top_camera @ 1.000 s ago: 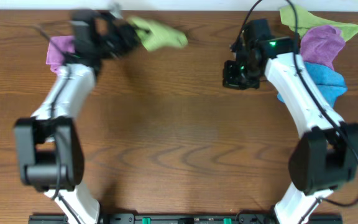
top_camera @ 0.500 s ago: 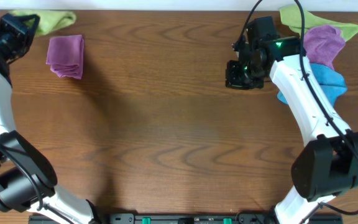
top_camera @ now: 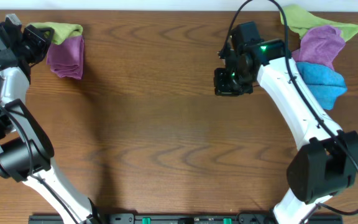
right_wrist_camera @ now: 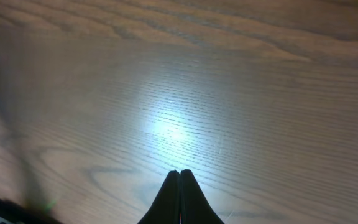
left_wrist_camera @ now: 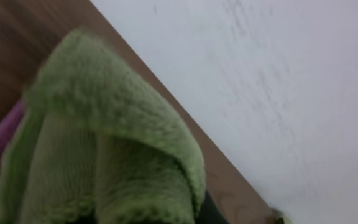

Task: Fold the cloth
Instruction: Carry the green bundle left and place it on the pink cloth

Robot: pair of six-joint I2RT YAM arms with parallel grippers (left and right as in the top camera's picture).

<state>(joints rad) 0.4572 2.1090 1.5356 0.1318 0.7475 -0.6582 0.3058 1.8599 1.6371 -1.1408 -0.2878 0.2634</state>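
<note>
Lime-green microfibre cloth [top_camera: 59,30] sits bunched at the worktop's [top_camera: 154,137] far left corner. It is pinched in the left pincer [top_camera: 39,37] and touches the small folded purple cloth [top_camera: 67,57], likely for laying on top of it. The right pincer [right_wrist_camera: 179,179], closed on nothing, hovers over bare worktop.

The cloth [top_camera: 59,31] now sits at the far-left corner.
The left gripper [top_camera: 37,38] swung it leftward, up against the purple cloth [top_camera: 67,57]; the right gripper [top_camera: 232,84] edged left.
</note>
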